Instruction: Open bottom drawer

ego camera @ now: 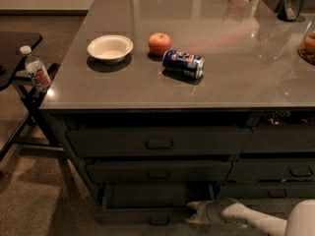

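**Down at the bottom drawer**

Low at the front of the stack, the gripper (196, 213) sits at the right end of the bottom drawer (133, 216), against its front edge. The jaws are open. That drawer stands out from the cabinet, its dark inside showing. The two taller drawers above it are flush. On the grey surface (147, 90) lies a blue can (183, 64) on its side, with an apple (160, 44) just behind it and a white bowl (110, 48) to the left.

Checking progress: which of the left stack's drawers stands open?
The bottom drawer: its front juts past the middle drawer; the end effector sits at its right end.
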Action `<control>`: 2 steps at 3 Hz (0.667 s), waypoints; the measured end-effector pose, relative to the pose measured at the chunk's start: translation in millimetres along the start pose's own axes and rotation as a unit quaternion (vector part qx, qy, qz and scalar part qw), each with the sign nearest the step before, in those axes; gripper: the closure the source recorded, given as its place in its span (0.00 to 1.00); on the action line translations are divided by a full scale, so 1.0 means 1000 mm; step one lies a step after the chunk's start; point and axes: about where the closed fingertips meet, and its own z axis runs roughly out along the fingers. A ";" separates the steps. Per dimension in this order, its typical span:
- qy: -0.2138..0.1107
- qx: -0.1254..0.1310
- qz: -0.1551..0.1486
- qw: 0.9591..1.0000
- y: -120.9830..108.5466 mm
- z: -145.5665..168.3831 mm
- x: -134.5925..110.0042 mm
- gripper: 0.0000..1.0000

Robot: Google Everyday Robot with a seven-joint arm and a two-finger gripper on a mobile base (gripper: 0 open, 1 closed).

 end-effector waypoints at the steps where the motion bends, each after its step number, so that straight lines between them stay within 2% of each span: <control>1: 0.000 0.000 0.000 1.000 0.000 -0.002 0.001 0.36; 2: -0.010 -0.013 -0.013 1.000 0.014 -0.007 0.010 0.12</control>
